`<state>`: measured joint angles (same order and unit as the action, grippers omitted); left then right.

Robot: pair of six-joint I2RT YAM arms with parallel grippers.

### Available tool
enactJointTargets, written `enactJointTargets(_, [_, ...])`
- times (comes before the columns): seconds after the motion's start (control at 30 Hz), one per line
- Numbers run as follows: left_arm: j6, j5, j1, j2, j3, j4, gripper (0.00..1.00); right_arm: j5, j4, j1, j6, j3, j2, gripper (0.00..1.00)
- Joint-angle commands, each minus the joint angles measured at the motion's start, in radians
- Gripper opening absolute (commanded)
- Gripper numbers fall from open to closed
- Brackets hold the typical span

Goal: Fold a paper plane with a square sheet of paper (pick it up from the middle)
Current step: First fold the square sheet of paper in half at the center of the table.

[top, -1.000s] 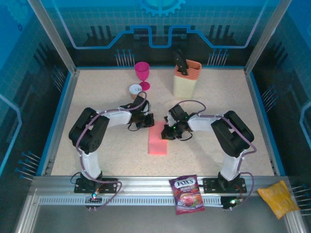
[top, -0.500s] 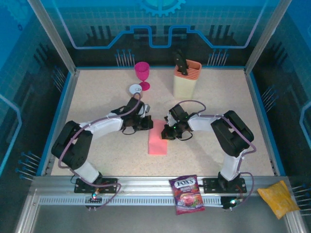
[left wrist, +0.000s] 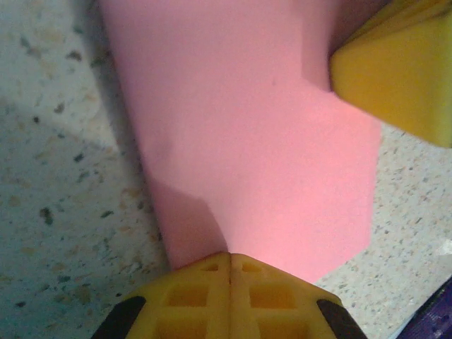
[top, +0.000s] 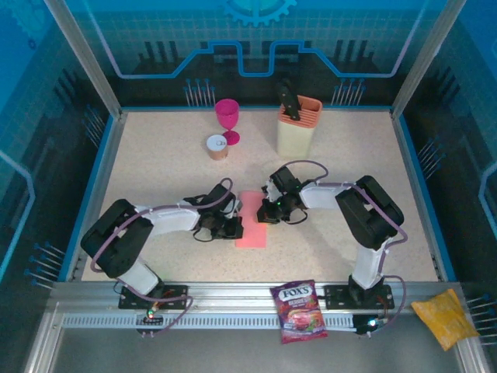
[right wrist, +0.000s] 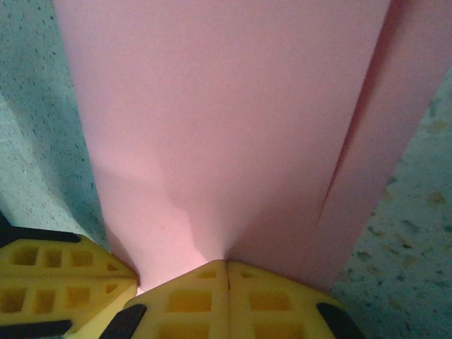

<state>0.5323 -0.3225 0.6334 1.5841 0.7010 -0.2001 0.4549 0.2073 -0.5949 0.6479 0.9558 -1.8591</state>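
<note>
The square sheet of paper (top: 252, 224) lies flat on the speckled table, folded into a narrow salmon-pink strip; a paper plane is out of view. My left gripper (top: 233, 227) is shut, its tips resting on the strip's left edge near the front end (left wrist: 229, 256). My right gripper (top: 267, 210) is shut too, its tips pressing on the strip's far right part (right wrist: 226, 263), where creases in the paper (right wrist: 212, 120) run to the tip. A lengthwise fold line shows at the right of the right wrist view. Nothing shows between either pair of fingers.
A magenta goblet (top: 227, 116) and a small cup (top: 217, 146) stand at the back. A beige holder (top: 299, 128) stands back centre-right. A purple candy bag (top: 298, 311) and a yellow bag (top: 445, 317) lie on the front rail.
My left gripper has slid along the strip's left edge from its far end toward the front, the arm stretching out low. The right gripper has stayed put.
</note>
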Motion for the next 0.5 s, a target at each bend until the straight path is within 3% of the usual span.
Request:
enactJointTargets(0.0, [0.009,0.007,0.003,-0.001,-0.025,0.014,0.01,-0.153,0.138,-0.005,-0.017,-0.061,-0.103,0.0])
enactJointTargets(0.17, [-0.002,0.006,0.005,0.013,-0.022,0.001,0.0,-0.153,0.138,-0.004,-0.019,-0.063,-0.103,0.0])
enactJointTargets(0.47, [-0.003,-0.013,0.02,-0.11,0.04,-0.085,0.01,-0.153,0.14,0.0,-0.021,-0.069,-0.095,0.0])
